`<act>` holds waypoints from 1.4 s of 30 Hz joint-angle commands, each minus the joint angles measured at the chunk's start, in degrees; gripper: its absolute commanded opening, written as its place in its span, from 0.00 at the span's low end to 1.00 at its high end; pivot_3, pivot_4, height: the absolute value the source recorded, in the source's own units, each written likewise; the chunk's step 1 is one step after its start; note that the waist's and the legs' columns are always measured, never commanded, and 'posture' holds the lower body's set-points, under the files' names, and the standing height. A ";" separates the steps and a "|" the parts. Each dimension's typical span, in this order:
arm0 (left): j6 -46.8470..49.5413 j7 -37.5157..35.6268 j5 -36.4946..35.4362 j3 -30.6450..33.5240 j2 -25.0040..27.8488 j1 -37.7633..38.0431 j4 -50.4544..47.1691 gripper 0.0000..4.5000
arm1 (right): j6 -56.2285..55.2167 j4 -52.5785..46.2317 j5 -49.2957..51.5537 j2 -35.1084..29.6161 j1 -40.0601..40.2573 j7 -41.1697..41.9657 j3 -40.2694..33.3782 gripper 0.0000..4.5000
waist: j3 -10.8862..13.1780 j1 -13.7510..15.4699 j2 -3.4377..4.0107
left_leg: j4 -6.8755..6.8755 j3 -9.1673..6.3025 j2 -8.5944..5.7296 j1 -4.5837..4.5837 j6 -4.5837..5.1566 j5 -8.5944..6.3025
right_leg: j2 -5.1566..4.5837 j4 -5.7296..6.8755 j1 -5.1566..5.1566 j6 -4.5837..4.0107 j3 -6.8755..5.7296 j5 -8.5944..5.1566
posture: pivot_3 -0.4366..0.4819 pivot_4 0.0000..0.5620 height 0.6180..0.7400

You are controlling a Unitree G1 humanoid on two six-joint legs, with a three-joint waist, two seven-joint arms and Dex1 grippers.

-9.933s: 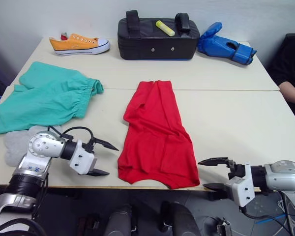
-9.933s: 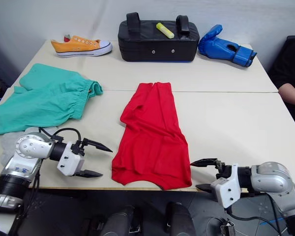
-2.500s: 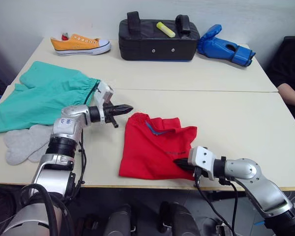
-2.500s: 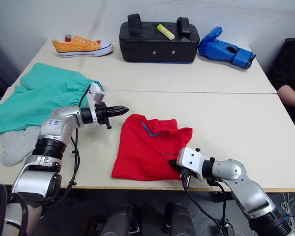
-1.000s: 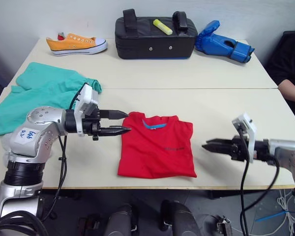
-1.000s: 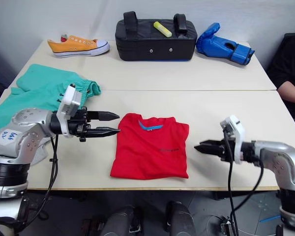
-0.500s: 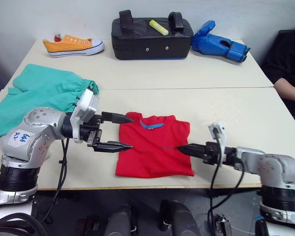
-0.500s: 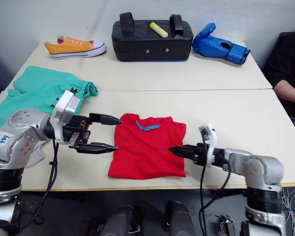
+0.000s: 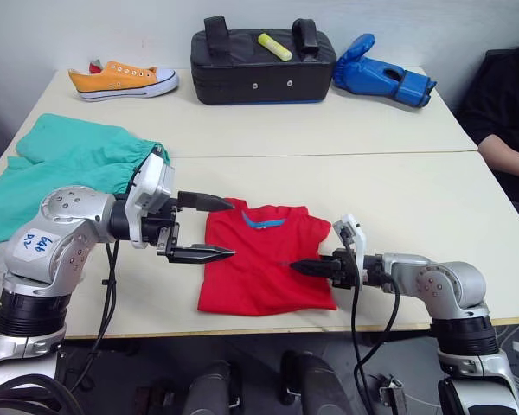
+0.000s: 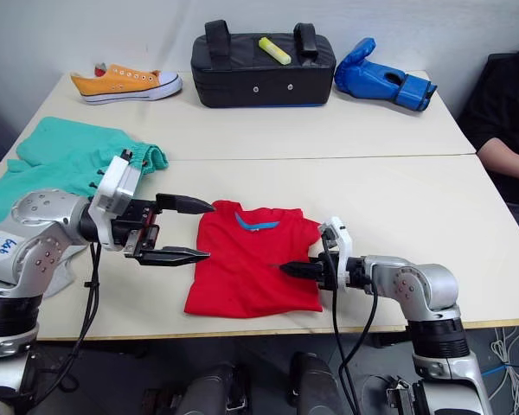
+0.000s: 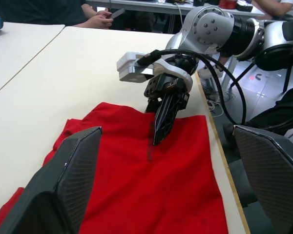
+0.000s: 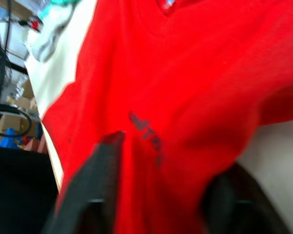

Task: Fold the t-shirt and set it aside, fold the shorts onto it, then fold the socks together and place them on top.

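Left gripper (image 9: 203,226) fingers spread wide at left edge of folded red t-shirt (image 9: 261,259), frame centre; right gripper (image 9: 307,267) fingers drawn narrow, tips on its right side. Judged: shirt-fold step, next a pinch and shift aside. Teal shorts (image 9: 65,169) left; left wrist view adds a person's hand (image 11: 98,21) behind.
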 commanded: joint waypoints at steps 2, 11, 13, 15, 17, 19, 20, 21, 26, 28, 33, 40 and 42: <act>-2.02 0.06 0.38 -0.66 -0.36 -0.57 -1.19 1.00 | -1.23 1.45 -1.82 -2.37 0.33 -1.34 -1.08 0.02 | -0.06 0.05 -0.10 | 0.02 0.00 -0.02 0.01 0.03 0.02 | -0.04 -0.01 0.02 0.02 0.00 0.01 | 0.48 0.27 1.00; -4.41 -0.87 1.65 -2.95 -1.90 -2.47 1.95 1.00 | -3.45 3.46 -2.92 -16.61 2.93 0.03 -10.44 0.01 | -0.05 2.92 -0.08 | 0.06 0.00 -0.26 -0.11 0.16 0.02 | -0.31 -0.27 -0.03 0.18 0.02 0.11 | 0.48 0.27 1.00; -4.96 -1.34 1.89 -3.37 -2.15 -2.76 2.76 1.00 | -5.78 6.02 -4.31 -23.13 5.29 3.00 -13.22 0.01 | 0.02 3.15 0.04 | 0.05 -0.01 -0.26 -0.17 0.21 0.03 | -0.29 -0.36 -0.03 0.18 -0.03 0.11 | 0.48 0.27 1.00; -5.42 -1.66 2.11 -3.72 -2.52 -3.11 3.39 1.00 | -10.05 10.51 -6.85 -30.04 8.02 7.02 -14.78 0.01 | 0.02 3.03 0.04 | 0.03 -0.01 -0.25 -0.21 0.25 0.04 | -0.22 -0.48 -0.01 0.21 -0.07 0.13 | 0.48 0.27 1.00; -5.78 -1.86 2.35 -3.94 -2.90 -3.39 3.89 1.00 | -15.84 16.12 -10.30 -35.77 10.36 10.78 -15.34 0.01 | 0.02 2.87 0.04 | 0.00 0.05 -0.24 -0.19 0.28 0.05 | -0.17 -0.54 0.01 0.22 -0.06 0.13 | 0.48 0.27 1.00; -6.07 -2.08 2.54 -4.07 -3.25 -3.65 4.37 1.00 | -22.98 25.49 -14.27 -40.29 10.91 13.56 -15.29 0.01 | 0.03 2.74 0.04 | 0.00 0.09 -0.21 -0.15 0.30 0.07 | -0.12 -0.53 0.03 0.23 -0.06 0.14 | 0.48 0.27 1.00; -6.25 -2.17 2.63 -4.13 -3.44 -3.69 4.59 1.00 | -26.11 30.26 -16.11 -41.67 9.87 13.65 -15.07 0.01 | 0.03 2.57 0.04 | 0.01 0.10 -0.20 -0.13 0.30 0.08 | -0.10 -0.52 0.03 0.23 -0.04 0.14 | 0.48 0.27 1.00; -6.44 -2.20 2.77 -4.22 -3.63 -3.67 4.78 1.00 | -29.25 34.86 -17.93 -42.62 8.42 13.57 -14.51 0.01 | 0.03 2.45 0.04 | 0.01 0.16 -0.20 -0.10 0.31 0.09 | -0.09 -0.49 0.03 0.24 0.00 0.14 | 0.48 0.27 1.00; -6.61 -1.87 3.02 -4.56 -4.40 -3.59 4.81 1.00 | -41.37 52.00 -26.37 -42.92 0.31 12.43 -10.28 0.01 | 0.05 1.26 0.09 | 0.01 0.19 -0.14 -0.01 0.22 0.15 | -0.09 -0.36 0.03 0.24 0.04 0.14 | 0.48 0.27 1.00; -6.45 -1.70 3.09 -4.65 -4.65 -3.75 4.70 1.00 | -45.97 57.46 -29.26 -41.68 -2.32 10.75 -8.67 0.01 | 0.08 1.18 0.13 | 0.00 0.19 -0.14 0.00 0.18 0.18 | -0.10 -0.33 0.02 0.23 0.05 0.14 | 0.48 0.27 1.00; -6.34 -1.41 3.21 -4.58 -4.73 -4.09 4.75 1.00 | -54.53 68.43 -35.07 -39.67 -6.56 1.59 -6.98 0.01 | 0.12 1.18 0.20 | 0.02 0.19 -0.14 0.00 0.07 0.26 | -0.09 -0.27 0.00 0.19 0.06 0.12 | 0.48 0.27 1.00; -5.47 -0.70 3.17 -4.15 -4.28 -3.94 4.60 1.00 | -56.51 71.48 -32.31 -40.83 -5.27 1.54 -12.21 0.49 | 0.18 1.29 0.35 | 0.05 0.17 -0.16 -0.01 0.10 0.29 | -0.11 -0.25 0.02 0.20 0.07 0.12 | 0.48 0.27 1.00; -4.69 0.43 3.18 -3.85 -4.33 -3.75 4.51 1.00 | -57.80 71.59 -31.33 -42.78 -3.40 -1.04 -15.34 0.65 | 0.18 1.35 0.35 | 0.04 0.15 -0.16 -0.01 0.10 0.29 | -0.11 -0.23 0.02 0.20 0.05 0.12 | 0.48 0.27 1.00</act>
